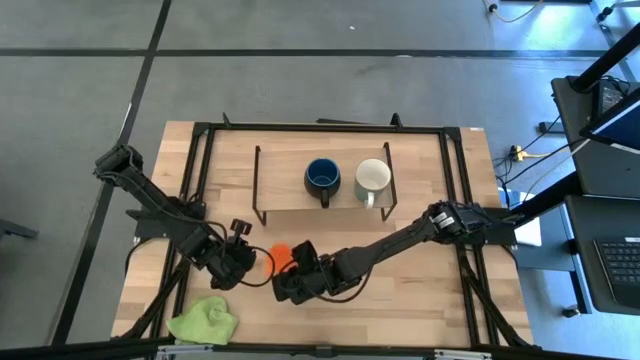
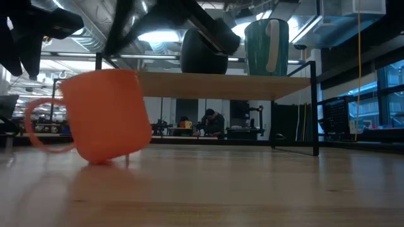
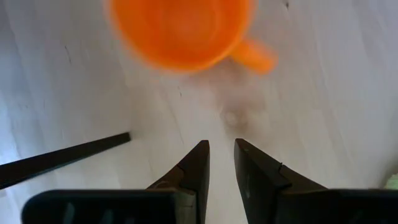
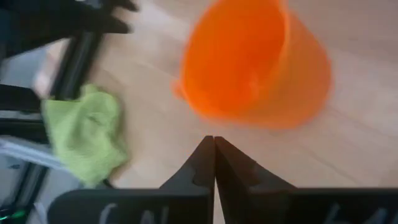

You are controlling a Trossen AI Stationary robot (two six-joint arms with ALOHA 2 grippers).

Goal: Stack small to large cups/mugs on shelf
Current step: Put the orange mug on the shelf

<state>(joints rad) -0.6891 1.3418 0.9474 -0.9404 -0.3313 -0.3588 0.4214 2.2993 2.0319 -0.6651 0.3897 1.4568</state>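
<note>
High view, orange mug [image 1: 281, 251] tilted on the desk [image 1: 420, 300] at lower centre between both grippers, right gripper [image 1: 287, 285] fingers closed empty, left gripper [image 1: 247, 262] fingers slightly apart, holding nothing.

Tabletop [image 1: 420, 290]: pale wood, matt, with fine grain. Shelf [image 1: 285, 170] upon it: light wooden board on thin black metal wire legs. On the shelf, dark blue mug [image 1: 322, 178] and teal mug [image 1: 372, 178], both glossy glazed ceramic. In front of the shelf, orange mug [image 1: 281, 251], smooth; lime-green cloth [image 1: 205, 321], soft and crumpled.
</note>
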